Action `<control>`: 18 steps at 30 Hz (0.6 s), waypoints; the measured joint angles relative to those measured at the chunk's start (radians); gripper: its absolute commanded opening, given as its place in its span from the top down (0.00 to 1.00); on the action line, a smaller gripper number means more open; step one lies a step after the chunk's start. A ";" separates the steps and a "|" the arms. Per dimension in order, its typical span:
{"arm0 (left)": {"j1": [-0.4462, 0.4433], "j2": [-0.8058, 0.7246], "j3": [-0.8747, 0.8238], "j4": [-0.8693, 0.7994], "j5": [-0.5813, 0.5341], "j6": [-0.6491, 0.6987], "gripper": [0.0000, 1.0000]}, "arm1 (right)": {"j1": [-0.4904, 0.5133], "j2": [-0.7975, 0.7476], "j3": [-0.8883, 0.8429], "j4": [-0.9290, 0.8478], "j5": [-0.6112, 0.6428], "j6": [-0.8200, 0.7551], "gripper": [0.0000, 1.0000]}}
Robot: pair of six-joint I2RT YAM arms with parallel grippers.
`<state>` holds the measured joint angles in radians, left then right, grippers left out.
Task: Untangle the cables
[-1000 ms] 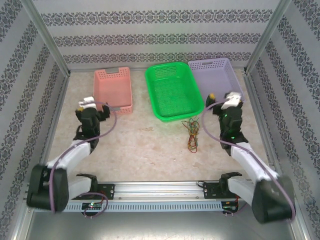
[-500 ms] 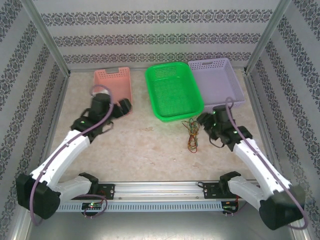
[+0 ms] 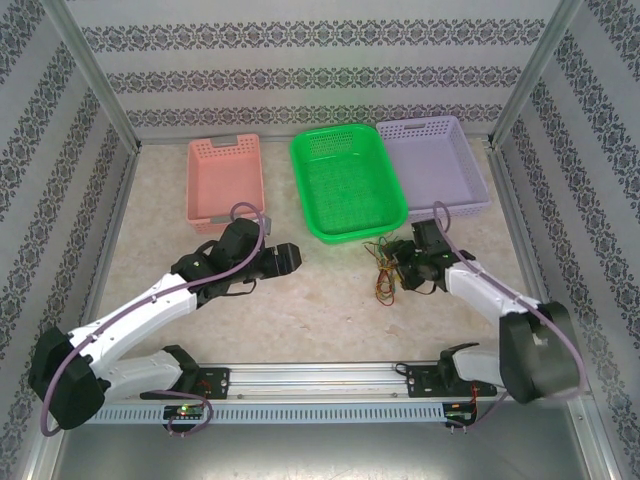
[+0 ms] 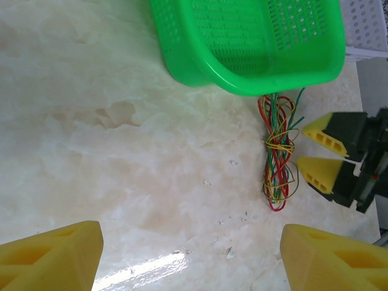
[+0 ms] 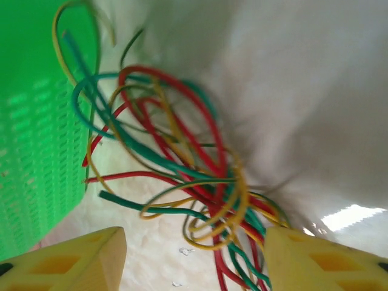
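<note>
The cables (image 4: 277,159) lie in one knotted bundle on the counter (image 4: 121,151), just in front of the near right corner of the green basket (image 4: 200,60), with their far ends reaching its rim. The right gripper (image 4: 302,146) sits just beside the bundle, fingers parted and nothing clamped. Its own wrist view has loose red, green and yellow loops spread right ahead of the gap. The left gripper (image 4: 191,242) is well apart from the bundle, fingers wide and empty, facing it across bare counter.

The step in hand looks like the first grasp — and it pays to be choosy. Pinching one strand at a free loop should work better than biting the tight, yellow-wrapped middle, which would likely only cinch the knot. The left should then take a different colour on the opposite side, so the two can draw apart low and slowly — clear of the basket's rim, where wires could snag.
</note>
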<state>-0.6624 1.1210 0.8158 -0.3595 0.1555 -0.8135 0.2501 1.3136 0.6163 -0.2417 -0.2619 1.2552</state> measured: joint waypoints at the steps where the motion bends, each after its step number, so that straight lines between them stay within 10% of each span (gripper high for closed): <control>1: -0.004 0.008 0.000 0.003 0.002 0.000 0.24 | 0.003 0.035 0.011 0.009 -0.009 -0.011 0.57; 8: -0.025 0.048 0.007 0.016 0.014 -0.005 0.26 | 0.008 0.145 0.040 0.013 -0.031 -0.097 0.99; 18: -0.039 0.055 0.065 0.015 0.025 -0.011 0.22 | 0.142 -0.167 0.093 -0.258 0.052 -0.294 1.00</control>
<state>-0.7013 1.1759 0.8810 -0.3443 0.1806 -0.8249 0.3916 1.1465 0.7097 -0.4995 -0.2100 0.9615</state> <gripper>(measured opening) 0.753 0.059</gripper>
